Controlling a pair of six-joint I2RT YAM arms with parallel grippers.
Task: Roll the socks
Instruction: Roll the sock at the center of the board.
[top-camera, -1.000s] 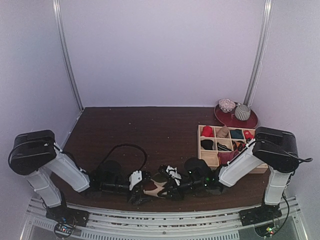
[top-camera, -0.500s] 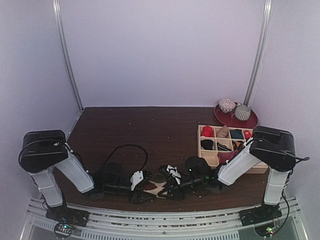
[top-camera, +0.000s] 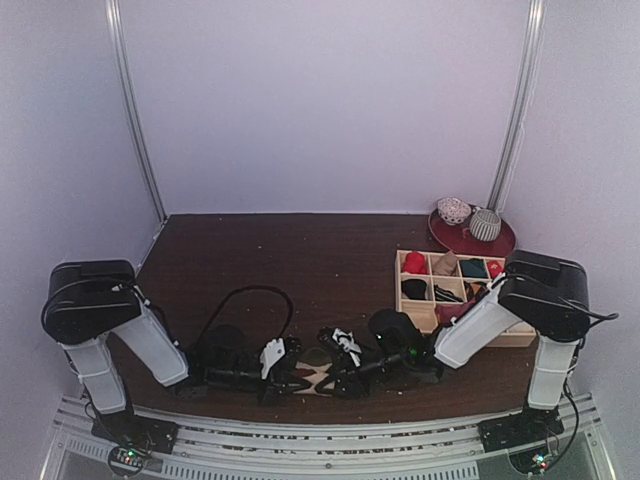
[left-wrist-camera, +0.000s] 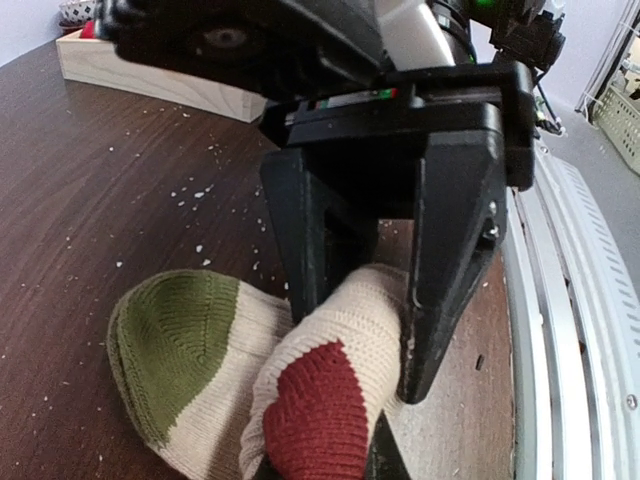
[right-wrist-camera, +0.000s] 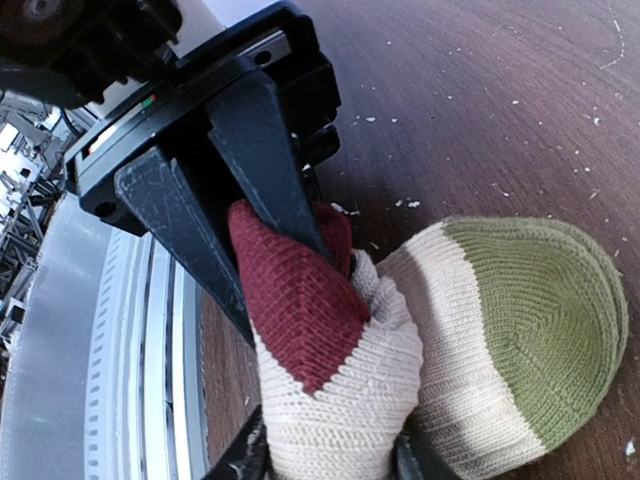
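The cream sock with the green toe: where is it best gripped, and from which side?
Take the sock at its raised red heel fold, coming low from the side opposite the green toe: the fold stands up thick, the toe lies flat.

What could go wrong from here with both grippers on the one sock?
1. The left gripper and right gripper clamp the same bunched fold of the sock, very close together; a twist could knock them together.
2. Only the red-heel fold is pinched; the green toe lies loose on the table, so the roll may spring open.
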